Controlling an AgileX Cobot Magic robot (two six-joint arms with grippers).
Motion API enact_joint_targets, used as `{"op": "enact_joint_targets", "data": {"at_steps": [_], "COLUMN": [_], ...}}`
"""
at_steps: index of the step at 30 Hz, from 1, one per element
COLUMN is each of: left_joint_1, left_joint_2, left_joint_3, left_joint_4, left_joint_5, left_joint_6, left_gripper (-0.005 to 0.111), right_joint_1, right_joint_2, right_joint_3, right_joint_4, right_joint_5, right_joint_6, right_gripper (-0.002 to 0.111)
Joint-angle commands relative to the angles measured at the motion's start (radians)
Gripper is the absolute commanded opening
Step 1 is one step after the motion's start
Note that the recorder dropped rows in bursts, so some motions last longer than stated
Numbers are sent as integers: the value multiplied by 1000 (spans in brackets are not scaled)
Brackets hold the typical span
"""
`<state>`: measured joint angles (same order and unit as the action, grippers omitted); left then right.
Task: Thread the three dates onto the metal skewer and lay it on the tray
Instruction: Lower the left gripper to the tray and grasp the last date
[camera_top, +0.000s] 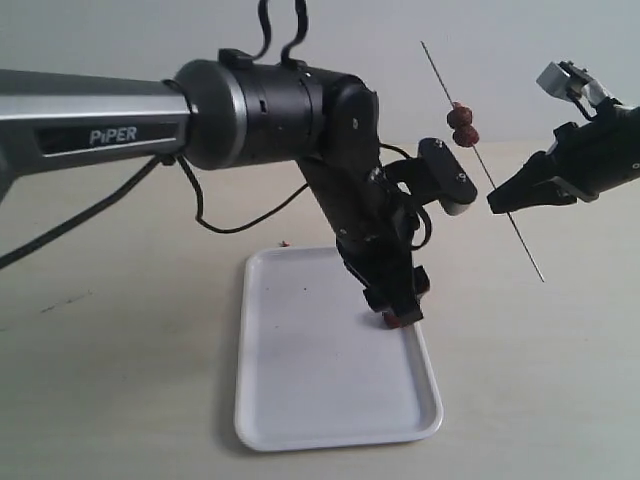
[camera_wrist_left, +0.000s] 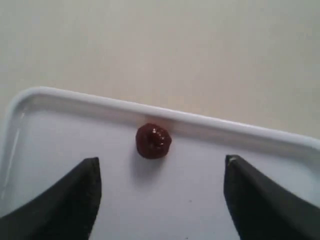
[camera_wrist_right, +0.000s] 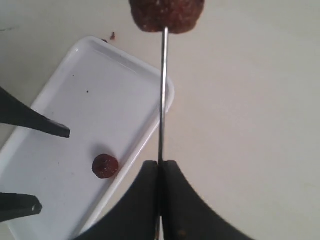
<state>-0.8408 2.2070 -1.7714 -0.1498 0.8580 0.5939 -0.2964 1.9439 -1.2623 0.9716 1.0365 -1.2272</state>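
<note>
My right gripper (camera_top: 497, 204) is shut on the metal skewer (camera_top: 487, 170), held slanted in the air to the right of the tray. Two dates (camera_top: 462, 124) are threaded on its upper part; the nearer one (camera_wrist_right: 166, 14) fills the top of the right wrist view above the pinching right gripper (camera_wrist_right: 160, 165). The third date (camera_wrist_left: 153, 141) lies on the white tray (camera_top: 300, 390) close to its right rim, also visible as the loose date (camera_wrist_right: 105, 166). My left gripper (camera_wrist_left: 161, 172) hangs open low over the tray, the date just beyond its fingertips (camera_top: 400, 312).
A tiny reddish crumb (camera_top: 285, 242) lies on the table just beyond the tray's far edge. The left arm's big black wrist and cables (camera_top: 300, 110) stand over the tray's far half. Pale tabletop surrounds the tray.
</note>
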Motion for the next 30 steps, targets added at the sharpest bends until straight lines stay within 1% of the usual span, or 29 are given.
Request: {"op": "enact_joint_targets", "data": {"at_steps": [1,4,11,15,26,28,30], "left_joint_1": [-12,-12,-16,-16,-16,-16,-16], "left_joint_2": [47,80,141,161,205,208,208], "left_joint_3": [-38,-74,-125,-127,-127,-127,-127], "left_joint_4": [45,50,65,102,102,102,102], "left_joint_5": [5,40,44,35,-1,-3,-3], "left_joint_6": [-154,-159,-161,-183,-177,-175,-175], "left_gripper": [67,67,67,67,67,65,57], "right_joint_1": [-9,-9,-9,-9,-9,-9,-9], "right_joint_2": [-12,-12,-12,-12,-12,-12,-12], "right_joint_3": [-1,-1,-1,-1,-1,-1,-1], "right_joint_4": [-8,-6,-6,-4,-4,-4,-4], "right_joint_5": [5,12,12,14,15,15,15], "right_joint_6": [24,24,24,24,24,24,24], "right_gripper": [0,0,0,0,0,0,0]}}
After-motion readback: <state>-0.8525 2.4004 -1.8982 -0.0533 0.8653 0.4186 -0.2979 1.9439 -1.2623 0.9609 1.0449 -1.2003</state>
